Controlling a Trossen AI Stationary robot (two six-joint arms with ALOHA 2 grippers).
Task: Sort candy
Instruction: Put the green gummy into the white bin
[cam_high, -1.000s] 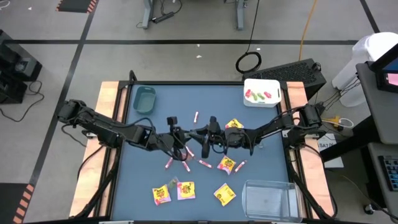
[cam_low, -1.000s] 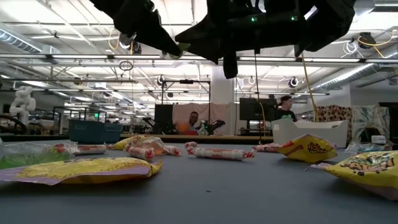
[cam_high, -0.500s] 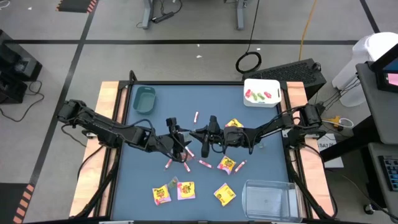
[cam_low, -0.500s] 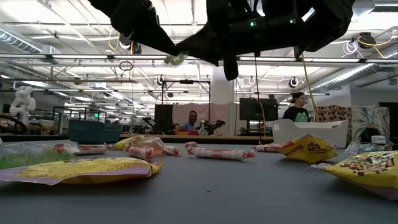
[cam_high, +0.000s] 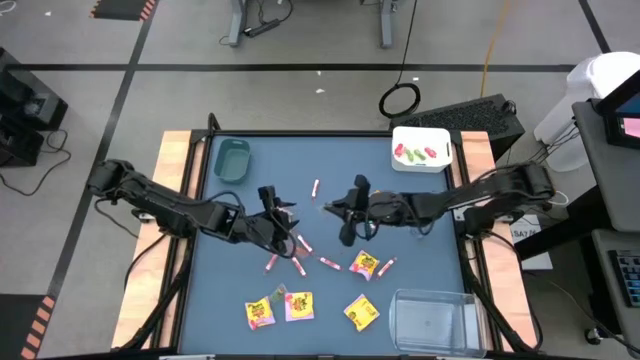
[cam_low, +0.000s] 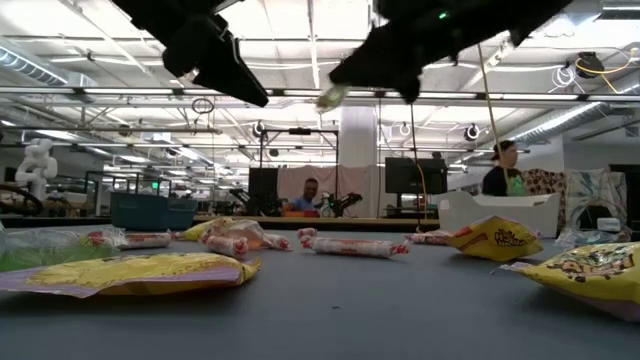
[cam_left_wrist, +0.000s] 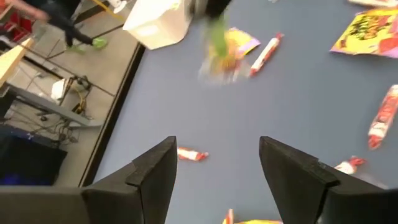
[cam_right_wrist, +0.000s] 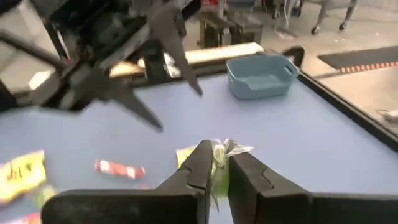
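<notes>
1. Starting at the left: the left gripper (cam_high: 278, 212) hung over the blue table (cam_high: 420, 262) left of centre, raised off the surface, jaws apart and empty (the left wrist view showed bare mat between the two fingers (cam_left_wrist: 152, 171)).
2. The teal bin (cam_high: 232, 159) sat at the table's far left corner, well apart from both grippers.
3. Below and around the left gripper lay pink-white stick candies (cam_high: 329, 263) scattered on the mat, one more (cam_high: 315, 187) farther back toward the centre.
4. Yellow packets (cam_high: 260, 313) lay along the near edge, two side by side left of centre and another (cam_high: 362, 312) just right of centre.
5. The right gripper (cam_high: 333, 208) was at table centre, also raised, jaws clamped on a small green wrapped candy (cam_right_wrist: 219, 157) (the low view showed the piece (cam_low: 331, 96) at the fingertips, well above the mat).
6. The two grippers were near each other but apart, tips pointing at each other.
7. Two more yellow packets lay right of centre: one (cam_high: 376, 199) under the right arm, one (cam_high: 364, 264) nearer the front.
8. The white bin (cam_high: 421, 148) at the far right corner held several green and red pieces (cam_high: 417, 153).
9. The clear bin (cam_high: 432, 320) stood at the near right corner.
</notes>
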